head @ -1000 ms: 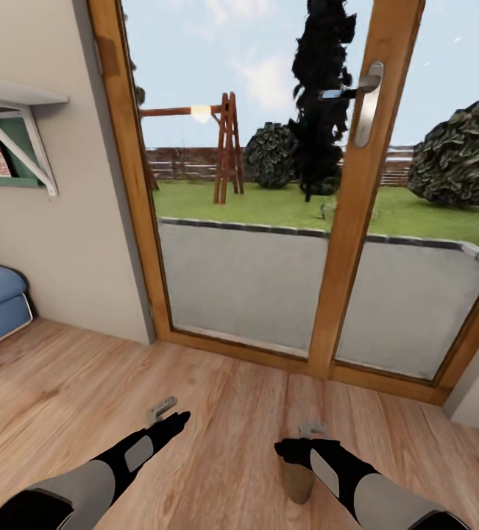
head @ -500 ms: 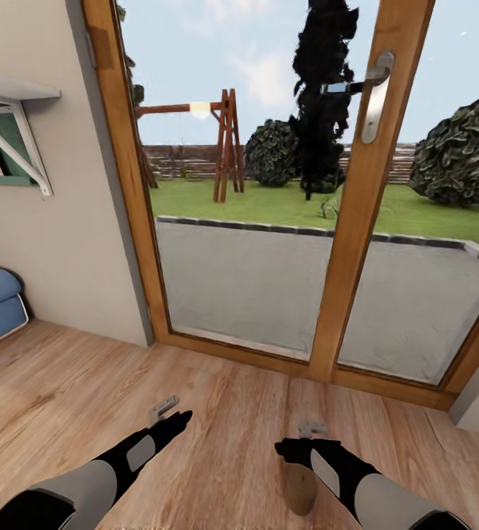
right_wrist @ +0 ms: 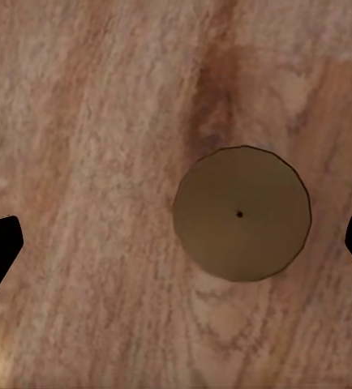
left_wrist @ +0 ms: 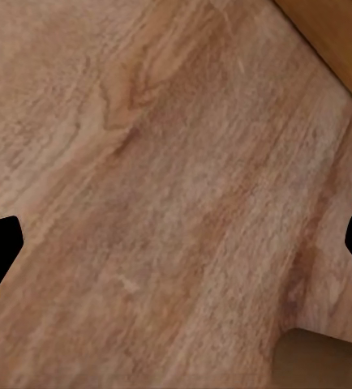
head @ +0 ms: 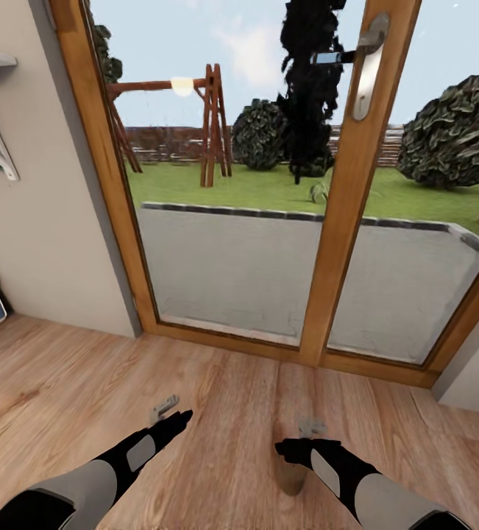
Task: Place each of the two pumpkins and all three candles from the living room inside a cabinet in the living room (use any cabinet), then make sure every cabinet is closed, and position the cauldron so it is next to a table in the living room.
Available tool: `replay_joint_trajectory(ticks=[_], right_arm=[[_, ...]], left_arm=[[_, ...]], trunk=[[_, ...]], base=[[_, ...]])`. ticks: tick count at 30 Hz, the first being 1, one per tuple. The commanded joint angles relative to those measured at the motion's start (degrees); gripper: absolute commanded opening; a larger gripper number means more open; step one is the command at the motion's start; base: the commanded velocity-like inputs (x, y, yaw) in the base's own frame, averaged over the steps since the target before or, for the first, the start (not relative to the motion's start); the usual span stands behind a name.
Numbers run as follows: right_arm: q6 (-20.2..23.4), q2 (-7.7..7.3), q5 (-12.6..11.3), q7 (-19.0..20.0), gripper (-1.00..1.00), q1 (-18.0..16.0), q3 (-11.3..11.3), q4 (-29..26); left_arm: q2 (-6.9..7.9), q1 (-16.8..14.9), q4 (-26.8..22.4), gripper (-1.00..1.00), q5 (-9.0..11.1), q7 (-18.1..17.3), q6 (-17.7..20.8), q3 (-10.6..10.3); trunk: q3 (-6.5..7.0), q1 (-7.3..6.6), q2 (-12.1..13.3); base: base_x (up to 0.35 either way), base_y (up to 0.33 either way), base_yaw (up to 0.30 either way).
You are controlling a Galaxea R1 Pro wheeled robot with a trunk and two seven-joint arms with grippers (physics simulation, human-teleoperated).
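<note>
Camera swung right – one candle (right_wrist: 242,213) on floor, both claws (head: 171,414) (head: 296,450) open, empty.

wood plank floor (head: 217,397) | glazed wooden door (head: 335,221) | door handle (head: 363,62) | swing frame (head: 208,121)

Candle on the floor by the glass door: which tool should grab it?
Right. The candle sits between the open right tool fingers; in the head view it stands just under that wrist. The left tool is off to its side.
</note>
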Motion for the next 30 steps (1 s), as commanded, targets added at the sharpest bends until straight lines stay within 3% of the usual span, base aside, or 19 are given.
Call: replay_joint_trajectory(ticks=[1, 14, 25, 27, 30], right_arm=[[0.22, -0.02, -0.11, 0.05, 1.00, -0.04, 0.17, -0.05], [0.15, -0.02, -0.11, 0.05, 1.00, -0.04, 0.18, -0.05], [0.38, -0.10, -0.11, -0.25, 1.00, 0.00, 0.17, -0.05], [0.43, -0.05, -0.06, -0.36, 1.00, 0.00, 0.17, 0.52], [0.41, -0.03, -0.09, -0.32, 1.00, 0.00, 0.17, 1.11]], left_arm=[[0.01, -0.04, 0.03, 1.00, 0.60, -0.15, 0.05, -0.40], [0.01, -0.04, -0.26, 1.00, 0.60, -0.32, 0.05, -0.40], [0.00, -0.04, -5.35, 1.00, 0.37, -0.67, 1.66, -0.54], [0.01, -0.04, -7.27, 1.00, -2.32, -0.58, 6.06, -0.47], [0.01, -0.04, -9.62, 1.00, -3.88, -0.42, 8.39, -0.43]], trunk=[[-0.28, 0.01, -0.04], [-3.09, 0.34, -0.21], [-3.09, 0.34, -0.21], [-3.09, 0.34, -0.21], [-3.09, 0.34, -0.21]], base=[[0.000, 0.000, -0.014], [0.000, 0.000, -0.099], [0.000, 0.000, -0.001], [0.000, 0.000, 0.000], [0.000, 0.000, 0.000]])
